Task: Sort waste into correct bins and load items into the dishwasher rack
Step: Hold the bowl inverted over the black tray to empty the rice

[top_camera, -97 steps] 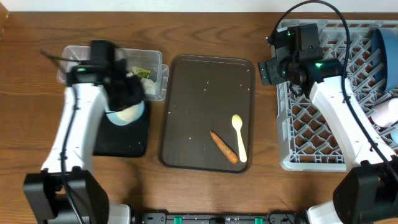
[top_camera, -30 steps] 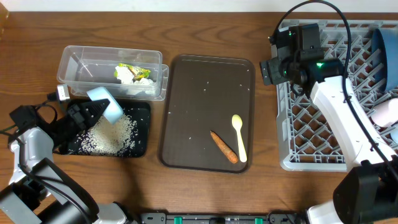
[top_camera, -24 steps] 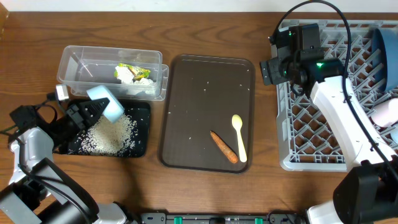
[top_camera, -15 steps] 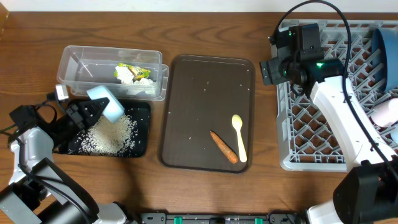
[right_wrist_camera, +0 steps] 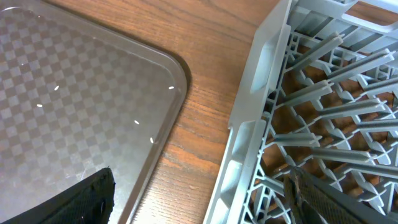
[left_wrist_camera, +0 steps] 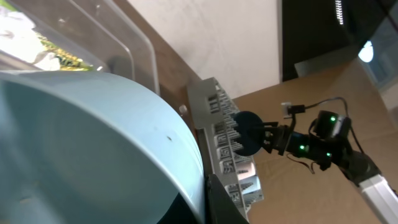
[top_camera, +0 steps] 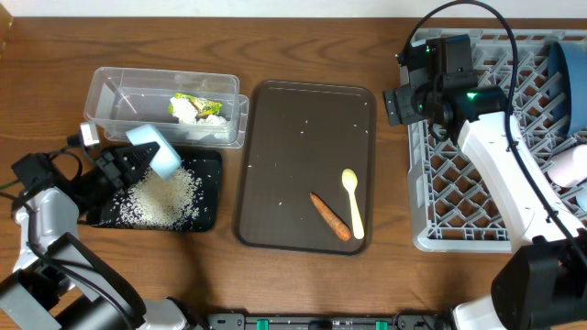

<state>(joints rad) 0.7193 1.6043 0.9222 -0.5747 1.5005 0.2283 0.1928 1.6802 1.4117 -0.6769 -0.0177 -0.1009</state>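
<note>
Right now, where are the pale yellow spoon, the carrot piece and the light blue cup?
pale yellow spoon [top_camera: 354, 207], overhead view, on its handle.
carrot piece [top_camera: 330, 216], overhead view, halfway along it.
light blue cup [top_camera: 158, 152], overhead view, its outer side wall.

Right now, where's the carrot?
Overhead view: the carrot lies on the brown tray, lower right part, just left of the pale yellow spoon.

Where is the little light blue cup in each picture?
Overhead: the light blue cup is at the far left, over the black tray.
Left wrist: the cup fills the lower left, very close up.
Right wrist: not in it.
Shared landmark: the grey rack shows in all three.
</note>
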